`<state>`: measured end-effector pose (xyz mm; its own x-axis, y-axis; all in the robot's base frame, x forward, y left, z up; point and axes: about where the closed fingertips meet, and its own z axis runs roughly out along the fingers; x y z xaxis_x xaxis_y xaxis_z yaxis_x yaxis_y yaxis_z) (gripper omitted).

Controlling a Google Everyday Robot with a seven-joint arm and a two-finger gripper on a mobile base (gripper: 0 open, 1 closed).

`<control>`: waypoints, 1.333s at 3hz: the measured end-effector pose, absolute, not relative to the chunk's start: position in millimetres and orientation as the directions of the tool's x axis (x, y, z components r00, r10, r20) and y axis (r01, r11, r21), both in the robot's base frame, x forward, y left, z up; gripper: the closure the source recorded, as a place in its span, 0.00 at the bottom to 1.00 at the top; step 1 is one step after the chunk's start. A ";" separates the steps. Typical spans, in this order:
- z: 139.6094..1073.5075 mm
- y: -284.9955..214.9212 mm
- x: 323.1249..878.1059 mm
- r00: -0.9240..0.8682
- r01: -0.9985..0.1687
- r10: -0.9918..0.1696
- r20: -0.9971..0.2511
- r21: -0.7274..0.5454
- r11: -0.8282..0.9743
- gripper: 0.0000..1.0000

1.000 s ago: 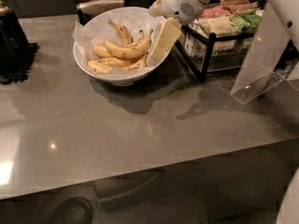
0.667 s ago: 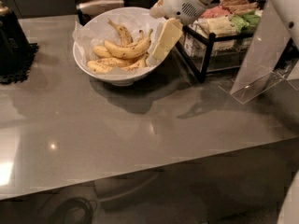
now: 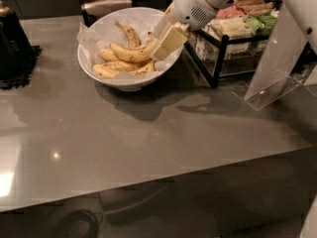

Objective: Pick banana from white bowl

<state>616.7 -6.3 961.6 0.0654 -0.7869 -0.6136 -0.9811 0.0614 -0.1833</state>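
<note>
The white bowl (image 3: pixel 125 82) is sitting on the grey desk (image 3: pixel 148 143) in the upper middle of the frame, lined with crinkled pale paper (image 3: pixel 87 35) that is sticking up past its left rim; the banana (image 3: pixel 131 54) is lying across the middle of the bowl, curving from left to right with its right end rising towards the bowl's right side; a shorter, spotted banana (image 3: pixel 130 33) is lying behind it near the far rim, and more small bananas (image 3: pixel 107 72) are lying in front of it and lower left.

The white arm (image 3: pixel 198 5) is reaching down from the top right of the frame; its cream-coloured end effector (image 3: pixel 163 42) is dipping over the bowl's right rim, and its lower tip is lying right at the right end of the banana, overlapping it in this view; it is open to some extent, but whether it is spread wide, narrowed or gripping the fruit cannot be told, since the parts are overlapping one another here.

To the right of the bowl a black wire rack (image 3: pixel 217 58) is holding coloured packets (image 3: pixel 238 27); further right a clear plastic stand (image 3: pixel 276 69) is leaning on the desk; at the far left edge a dark object (image 3: pixel 13 39) is standing on a black mat.
</note>
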 end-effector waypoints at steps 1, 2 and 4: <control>953.1 12.5 628.8 0.085 -0.983 -0.784 -0.615 -0.179 0.034 0.31; 950.3 38.8 641.1 0.126 -0.983 -0.782 -0.610 -0.180 -0.018 0.26; 934.9 67.7 653.3 0.154 -0.985 -0.789 -0.595 -0.151 -0.078 0.33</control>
<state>653.3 67.7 934.9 0.1539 -0.7889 -0.5949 -0.9854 -0.0780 -0.1515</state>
